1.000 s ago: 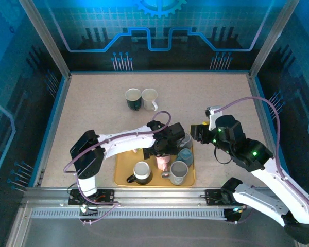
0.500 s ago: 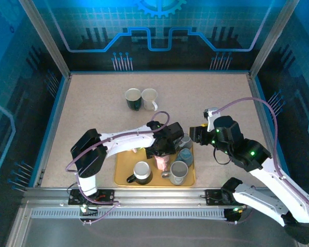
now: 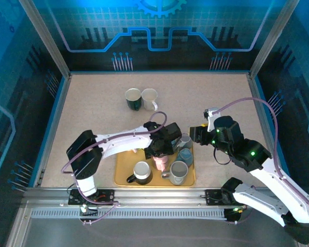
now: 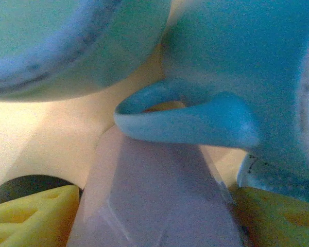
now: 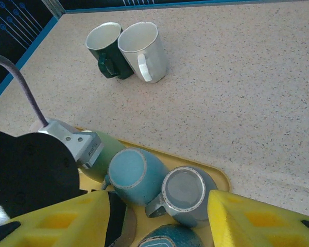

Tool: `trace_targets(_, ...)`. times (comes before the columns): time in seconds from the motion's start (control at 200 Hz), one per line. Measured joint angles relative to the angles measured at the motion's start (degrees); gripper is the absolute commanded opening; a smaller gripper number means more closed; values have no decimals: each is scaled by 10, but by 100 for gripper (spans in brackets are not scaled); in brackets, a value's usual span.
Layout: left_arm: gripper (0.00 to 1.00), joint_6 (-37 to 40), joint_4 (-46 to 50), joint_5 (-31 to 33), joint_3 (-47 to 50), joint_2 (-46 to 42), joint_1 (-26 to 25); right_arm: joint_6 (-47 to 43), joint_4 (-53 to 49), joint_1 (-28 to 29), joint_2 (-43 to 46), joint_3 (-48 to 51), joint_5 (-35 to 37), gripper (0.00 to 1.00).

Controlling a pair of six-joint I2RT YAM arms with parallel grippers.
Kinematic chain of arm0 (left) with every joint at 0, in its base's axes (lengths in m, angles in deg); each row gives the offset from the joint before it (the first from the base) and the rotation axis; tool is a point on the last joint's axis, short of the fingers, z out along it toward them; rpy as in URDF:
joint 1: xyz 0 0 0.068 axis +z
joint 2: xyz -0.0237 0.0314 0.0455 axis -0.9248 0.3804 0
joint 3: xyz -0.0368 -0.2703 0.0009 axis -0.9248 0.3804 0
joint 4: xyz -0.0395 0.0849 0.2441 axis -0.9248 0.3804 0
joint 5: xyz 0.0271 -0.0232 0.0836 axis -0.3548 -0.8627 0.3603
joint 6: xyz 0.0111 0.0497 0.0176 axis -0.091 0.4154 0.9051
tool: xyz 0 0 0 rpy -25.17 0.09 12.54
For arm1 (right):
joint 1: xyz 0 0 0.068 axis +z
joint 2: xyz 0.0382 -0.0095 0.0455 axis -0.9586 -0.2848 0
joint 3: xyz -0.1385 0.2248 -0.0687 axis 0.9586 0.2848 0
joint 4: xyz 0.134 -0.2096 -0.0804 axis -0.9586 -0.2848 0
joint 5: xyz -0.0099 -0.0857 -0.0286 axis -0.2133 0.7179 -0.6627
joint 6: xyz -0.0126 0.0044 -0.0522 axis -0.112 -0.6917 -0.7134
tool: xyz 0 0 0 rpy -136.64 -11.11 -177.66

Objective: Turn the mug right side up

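A pale pink faceted mug (image 4: 154,206) sits on the yellow tray (image 3: 122,174), and my left gripper (image 4: 154,218) is shut on it, a yellow finger on each side. From above, the left gripper (image 3: 162,153) hangs over the pink mug (image 3: 162,163); I cannot tell which way up the mug is. A light blue mug (image 5: 131,172) and a grey-blue mug (image 5: 184,193) stand upside down just behind it. My right gripper (image 5: 159,221) hovers open above those two, holding nothing; the top view puts it (image 3: 197,134) at the tray's far right corner.
On the tray's near side are an upside-down black mug (image 3: 142,172) and an upside-down grey mug (image 3: 178,172). A green mug (image 5: 107,149) lies under my left wrist. A dark green mug (image 3: 133,99) and a white mug (image 3: 150,98) stand on the table further back.
The left gripper's jaws have closed from wide open onto the pink mug. The right arm has kept still and stayed open.
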Motion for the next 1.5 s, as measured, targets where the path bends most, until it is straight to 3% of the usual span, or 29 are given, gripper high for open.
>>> trace_targets(0.76, 63, 66, 70, 65, -21, -269, -5, -2, -2, 0, -7, -1, 0, 54)
trace_targets(1.155, 58, 200, -54, 73, 95, -487, -5, -5, 1, 0, -16, -1, -23, 55)
trace_targets(1.335, 55, 267, -167, 73, 194, -576, -5, -9, 20, 1, -18, -1, -74, 58)
trace_targets(1.501, 53, 322, -301, 68, 293, -637, -5, -8, 45, 1, -23, -1, -162, 60)
